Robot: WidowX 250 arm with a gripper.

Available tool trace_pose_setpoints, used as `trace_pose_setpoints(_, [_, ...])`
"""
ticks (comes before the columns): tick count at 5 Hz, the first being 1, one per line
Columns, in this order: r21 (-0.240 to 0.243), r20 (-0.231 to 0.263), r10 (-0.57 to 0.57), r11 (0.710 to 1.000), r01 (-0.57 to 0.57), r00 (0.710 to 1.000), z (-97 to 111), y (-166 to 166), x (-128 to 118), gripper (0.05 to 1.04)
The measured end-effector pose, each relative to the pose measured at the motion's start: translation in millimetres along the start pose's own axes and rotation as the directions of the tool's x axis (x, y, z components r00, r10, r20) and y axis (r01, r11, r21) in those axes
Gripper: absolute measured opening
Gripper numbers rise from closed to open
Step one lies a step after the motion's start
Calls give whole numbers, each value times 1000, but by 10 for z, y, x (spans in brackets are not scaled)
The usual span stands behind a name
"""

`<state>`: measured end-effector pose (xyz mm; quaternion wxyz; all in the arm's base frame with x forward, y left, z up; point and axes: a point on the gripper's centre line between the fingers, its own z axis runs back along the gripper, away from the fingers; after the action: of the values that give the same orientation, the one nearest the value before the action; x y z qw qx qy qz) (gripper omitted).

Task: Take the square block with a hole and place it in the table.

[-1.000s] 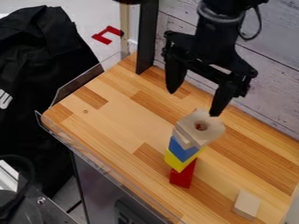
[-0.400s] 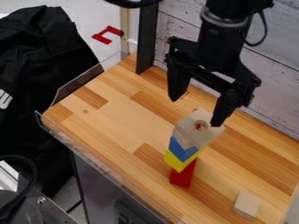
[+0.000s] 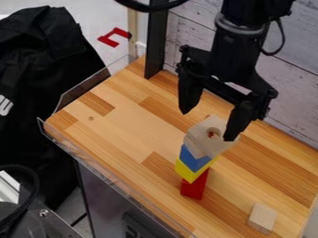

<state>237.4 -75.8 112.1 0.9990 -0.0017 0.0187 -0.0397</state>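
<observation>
A black hand (image 3: pixel 208 125) hangs with its fingers (image 3: pixel 237 123) wide apart, gripping nothing, over the table (image 3: pixel 124 123); just below it, the pale block with a hole (image 3: pixel 203 128) crowns a stack of blocks (image 3: pixel 194 159), one fingertip at its edge, contact impossible to tell. The block looks light, stiff and wooden, best taken by opposite side faces; a nudge could topple its support.

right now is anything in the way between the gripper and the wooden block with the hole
Nothing visible stands between the open gripper and the wooden block with the hole atop the stack; one finger overlaps its right edge in this view.
</observation>
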Motion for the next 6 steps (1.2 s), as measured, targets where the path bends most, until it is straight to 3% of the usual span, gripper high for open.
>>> trace_pose_setpoints(2, [0, -28, -10, 1000, 10, 1000, -32, -19, -8, 1001])
trace_pose_setpoints(3, [1, -57, -16, 1000, 17, 998, -180, -15, 40, 1001])
trace_pose_setpoints(4, [0, -61, -16, 1000, 16, 998, -289, -9, 102, 1001])
trace_pose_setpoints(6, [-11, -59, -4, 1000, 4, 998, -322, 15, 131, 1001])
